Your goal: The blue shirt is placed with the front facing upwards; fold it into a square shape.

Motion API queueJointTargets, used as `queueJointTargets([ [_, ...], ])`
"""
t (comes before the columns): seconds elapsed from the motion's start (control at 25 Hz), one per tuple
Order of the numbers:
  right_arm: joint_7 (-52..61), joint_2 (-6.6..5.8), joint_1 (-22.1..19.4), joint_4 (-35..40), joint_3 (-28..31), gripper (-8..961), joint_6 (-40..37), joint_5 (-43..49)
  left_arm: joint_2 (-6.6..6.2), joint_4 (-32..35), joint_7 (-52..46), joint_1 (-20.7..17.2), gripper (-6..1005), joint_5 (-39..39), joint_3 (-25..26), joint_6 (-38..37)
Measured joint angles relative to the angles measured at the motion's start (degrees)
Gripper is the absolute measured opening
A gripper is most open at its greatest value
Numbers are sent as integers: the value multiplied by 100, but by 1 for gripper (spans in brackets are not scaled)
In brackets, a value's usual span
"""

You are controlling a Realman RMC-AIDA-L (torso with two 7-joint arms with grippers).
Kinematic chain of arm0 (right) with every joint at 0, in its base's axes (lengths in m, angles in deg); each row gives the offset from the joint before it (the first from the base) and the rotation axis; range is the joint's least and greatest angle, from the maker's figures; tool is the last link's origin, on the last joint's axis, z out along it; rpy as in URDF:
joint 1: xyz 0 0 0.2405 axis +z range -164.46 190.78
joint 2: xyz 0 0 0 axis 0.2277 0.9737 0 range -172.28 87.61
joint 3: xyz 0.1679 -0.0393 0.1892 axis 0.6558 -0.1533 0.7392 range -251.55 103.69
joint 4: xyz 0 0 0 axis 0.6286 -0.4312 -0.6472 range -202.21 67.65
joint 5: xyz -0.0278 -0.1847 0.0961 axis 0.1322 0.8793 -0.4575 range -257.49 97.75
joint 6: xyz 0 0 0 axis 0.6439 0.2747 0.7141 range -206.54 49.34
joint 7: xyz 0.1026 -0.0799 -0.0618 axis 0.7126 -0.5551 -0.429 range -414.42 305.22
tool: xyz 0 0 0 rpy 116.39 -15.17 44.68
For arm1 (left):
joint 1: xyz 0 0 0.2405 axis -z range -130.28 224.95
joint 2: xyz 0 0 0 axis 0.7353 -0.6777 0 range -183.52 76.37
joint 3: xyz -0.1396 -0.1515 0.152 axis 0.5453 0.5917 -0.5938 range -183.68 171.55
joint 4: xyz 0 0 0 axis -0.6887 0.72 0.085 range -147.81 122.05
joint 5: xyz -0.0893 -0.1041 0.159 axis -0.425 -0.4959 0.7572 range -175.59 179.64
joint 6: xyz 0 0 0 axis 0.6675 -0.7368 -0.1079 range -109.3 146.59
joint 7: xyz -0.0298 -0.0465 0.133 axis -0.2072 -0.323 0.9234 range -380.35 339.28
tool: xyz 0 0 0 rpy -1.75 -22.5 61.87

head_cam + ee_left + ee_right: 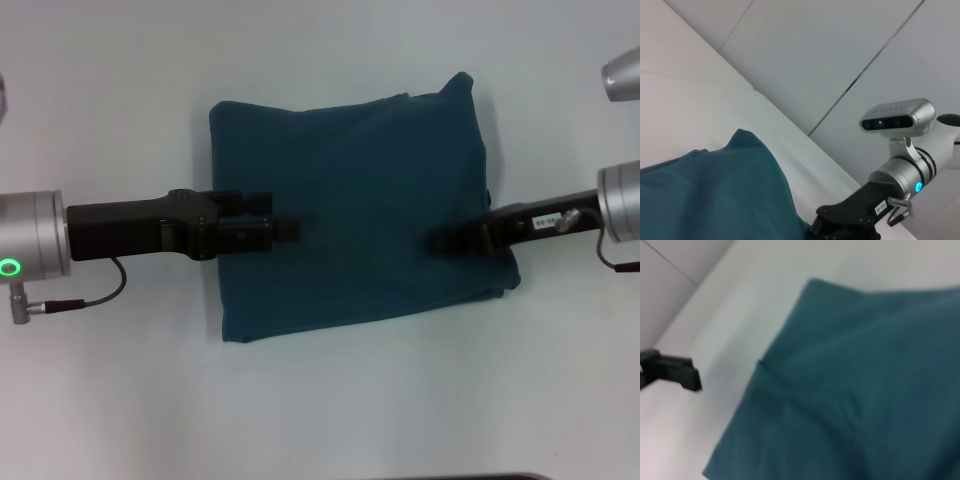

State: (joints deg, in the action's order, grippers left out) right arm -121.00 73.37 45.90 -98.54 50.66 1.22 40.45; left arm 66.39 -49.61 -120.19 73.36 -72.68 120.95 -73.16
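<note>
1. The blue shirt (355, 215) lies flat on the white table (110, 400), already folded into a near-square bundle showing plain teal cloth, with no lettering in sight.
2. The left gripper (285, 230) reaches over the shirt's left edge, so cloth lies beneath its fingertips and stretches ahead of them toward the other arm.
3. The right gripper (445, 241) reaches in over the opposite edge, with its tips facing the left one's across the middle of the bundle; cloth lies below and ahead of them too.
4. Both tips sit about equally far in from their own edges, so neither arm looks nearer the shirt's centre.
5. The left gripper's fingers are spread and hover over the fabric, but I cannot tell whether the right gripper's are spread or pressed together, or whether they touch the fabric or hover over it.
6. The bundle is slightly wider than deep; its long axis runs roughly along the line joining the two grippers.
7. The fabric looks like soft matte cotton, with shallow creases and a layered, slightly ragged edge on the right side.
8. The far right corner peaks upward, and the near edge sags a little unevenly.
</note>
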Motion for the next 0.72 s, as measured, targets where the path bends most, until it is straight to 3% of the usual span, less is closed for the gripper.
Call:
queueJointTargets([
  [0.32,371,-89,-141,-325,61,57,243,361,0,-14,0,17,811,0,7,28],
  [0.52,246,-120,-187,-670,486,55,813,338,-7,-17,0,40,811,0,9,59],
  [0.72,175,-20,-21,-802,826,53,825,330,-13,-9,0,83,811,-1,-6,88],
])
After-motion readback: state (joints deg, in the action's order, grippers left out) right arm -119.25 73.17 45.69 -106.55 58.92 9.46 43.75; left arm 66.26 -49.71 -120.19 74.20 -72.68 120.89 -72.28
